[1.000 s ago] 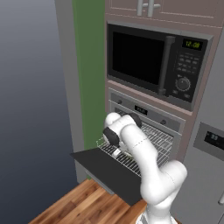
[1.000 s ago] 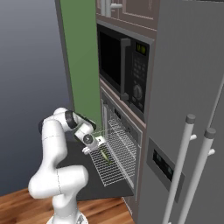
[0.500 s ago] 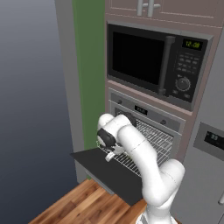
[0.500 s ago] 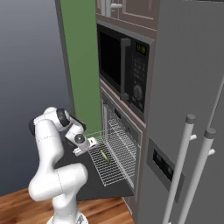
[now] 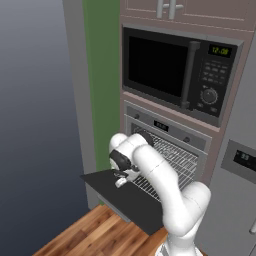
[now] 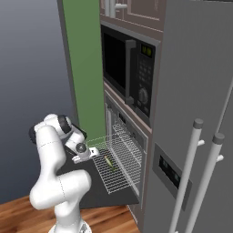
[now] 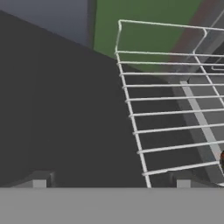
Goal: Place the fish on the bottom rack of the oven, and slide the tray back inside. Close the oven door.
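Note:
The small greenish-yellow fish [image 6: 109,162] lies on the silver bottom rack [image 6: 122,157], which is slid out over the open oven door [image 6: 93,189]. My gripper [image 6: 93,152] hovers at the rack's front left corner, a little short of the fish. It is open and holds nothing. In the hand view my fingertips [image 7: 39,178] stand wide apart above the dark door [image 7: 57,109], with the rack's left edge running between them. In the left base view my gripper [image 5: 120,180] sits over the door [image 5: 125,202], in front of the rack [image 5: 172,160] and the oven [image 5: 165,127].
A black microwave [image 5: 170,65] sits right above the oven. A grey fridge [image 6: 195,136] with two bar handles stands to the right. A green wall panel [image 5: 102,75] runs down the left. Wood floor [image 5: 100,235] lies below the door.
My arm has folded back to the left and my gripper has drawn slightly back and down from above the fish. The fish stays on the rack.

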Robot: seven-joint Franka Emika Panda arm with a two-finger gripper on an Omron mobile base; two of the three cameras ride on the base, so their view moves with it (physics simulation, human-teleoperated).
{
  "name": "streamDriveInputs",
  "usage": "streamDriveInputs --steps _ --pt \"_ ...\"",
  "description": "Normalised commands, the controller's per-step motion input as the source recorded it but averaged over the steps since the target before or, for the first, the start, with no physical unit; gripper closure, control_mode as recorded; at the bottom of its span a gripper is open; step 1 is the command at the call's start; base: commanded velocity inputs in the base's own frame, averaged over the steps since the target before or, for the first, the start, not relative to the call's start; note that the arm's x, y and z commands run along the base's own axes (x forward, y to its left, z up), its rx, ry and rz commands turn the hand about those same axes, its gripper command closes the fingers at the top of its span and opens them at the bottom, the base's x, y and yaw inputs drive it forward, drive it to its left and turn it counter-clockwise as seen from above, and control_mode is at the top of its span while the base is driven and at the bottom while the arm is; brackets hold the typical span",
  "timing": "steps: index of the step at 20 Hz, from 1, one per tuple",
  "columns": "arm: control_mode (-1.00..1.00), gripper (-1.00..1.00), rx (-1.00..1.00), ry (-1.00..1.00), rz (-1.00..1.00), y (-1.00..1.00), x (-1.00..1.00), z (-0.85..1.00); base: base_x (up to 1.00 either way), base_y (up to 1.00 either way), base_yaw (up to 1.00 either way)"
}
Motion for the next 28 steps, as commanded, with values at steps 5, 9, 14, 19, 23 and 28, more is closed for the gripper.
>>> streamDriveInputs --steps 5,9,14,19,23,28 --pt "-1.00 -1.00 0.00 0.03 0.00 0.05 0.06 -0.26 0.00 0.00 0.00" --pt "-1.00 -1.00 0.00 0.02 0.01 0.01 0.06 -0.27 0.00 0.00 0.00" --pt "-1.00 -1.00 -0.05 -0.02 0.00 0.00 -0.04 0.20 0.00 0.00 0.00" --pt "-1.00 -1.00 0.01 0.00 -0.16 0.00 -0.14 0.18 0.00 0.00 0.00" --pt "-1.00 -1.00 0.14 0.00 -0.46 0.00 -0.24 0.05 0.00 0.00 0.00" --pt "-1.00 -1.00 0.19 0.00 -0.61 0.00 -0.31 0.00 0.00 0.00 0.00"
